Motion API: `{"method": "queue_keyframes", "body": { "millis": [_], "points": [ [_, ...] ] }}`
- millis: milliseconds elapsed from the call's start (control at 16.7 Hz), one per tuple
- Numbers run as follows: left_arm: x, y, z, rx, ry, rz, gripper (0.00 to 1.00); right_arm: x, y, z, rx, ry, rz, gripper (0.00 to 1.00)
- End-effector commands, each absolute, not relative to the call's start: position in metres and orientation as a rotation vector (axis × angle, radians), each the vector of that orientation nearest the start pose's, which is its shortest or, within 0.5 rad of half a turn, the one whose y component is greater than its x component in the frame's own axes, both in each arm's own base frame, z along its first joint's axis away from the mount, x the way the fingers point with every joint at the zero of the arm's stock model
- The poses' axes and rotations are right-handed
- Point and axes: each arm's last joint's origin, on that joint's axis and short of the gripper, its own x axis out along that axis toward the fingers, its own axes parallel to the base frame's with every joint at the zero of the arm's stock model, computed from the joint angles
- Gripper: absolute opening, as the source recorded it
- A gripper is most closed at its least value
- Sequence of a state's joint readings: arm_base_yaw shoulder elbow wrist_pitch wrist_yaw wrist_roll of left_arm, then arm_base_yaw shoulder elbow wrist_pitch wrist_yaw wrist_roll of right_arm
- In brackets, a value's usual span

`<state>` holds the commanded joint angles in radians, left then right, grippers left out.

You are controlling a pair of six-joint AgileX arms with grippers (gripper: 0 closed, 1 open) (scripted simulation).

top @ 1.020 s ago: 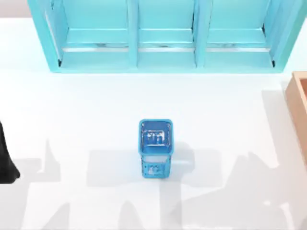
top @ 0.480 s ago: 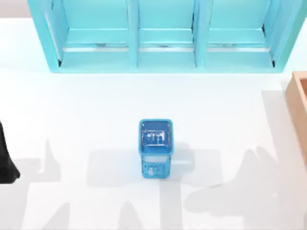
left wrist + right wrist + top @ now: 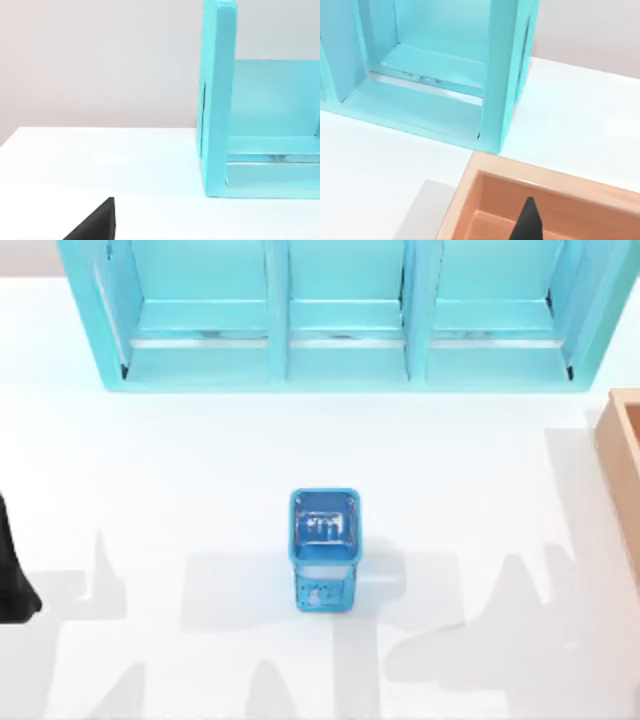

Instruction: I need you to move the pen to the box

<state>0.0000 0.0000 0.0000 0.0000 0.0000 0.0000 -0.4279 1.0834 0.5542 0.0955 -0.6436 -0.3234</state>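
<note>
Top view puts the box (image 3: pixel 625 465) at the right edge of the tabletop (image 3: pixel 200 460), cut off by the frame, with the cyan shelf unit (image 3: pixel 340 370) along the far edge and the small blue cup (image 3: pixel 323 550) upright near the middle, well apart from both. Pale patches with dark marks show through the cup's walls, and I cannot tell what they are. Where the pen lies I cannot tell. In the right wrist view one dark tip of my right fingers (image 3: pixel 528 222) hangs over the open inside of the box (image 3: pixel 520 170), near the wall closest to the shelf unit (image 3: pixel 500 75). I cannot tell whether they are wide or narrow. My left arm (image 3: pixel 10 575) sits parked at the left edge of the tabletop. A dark tip of my left fingers (image 3: pixel 95 227) shows in the left wrist view, facing the shelf unit's end panel (image 3: pixel 217 100), and their spread I cannot tell either.
</note>
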Motion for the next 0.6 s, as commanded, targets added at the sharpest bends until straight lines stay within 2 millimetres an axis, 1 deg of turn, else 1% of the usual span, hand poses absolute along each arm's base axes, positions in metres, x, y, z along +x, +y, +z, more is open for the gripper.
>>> {"method": "queue_keyframes", "body": {
  "millis": [240, 300, 600],
  "points": [
    [0.1057, -0.0012, 0.1600, 0.000, 0.000, 0.000, 1.00, 0.2151, -0.0775, 0.2219, -0.104, 0.338, 0.275, 0.98],
    [0.1057, -0.0012, 0.1600, 0.000, 0.000, 0.000, 1.00, 0.2151, -0.0775, 0.2219, -0.104, 0.338, 0.275, 1.00],
    [0.1057, -0.0012, 0.1600, 0.000, 0.000, 0.000, 1.00, 0.2151, -0.0775, 0.2219, -0.104, 0.338, 0.275, 1.00]
  ]
}}
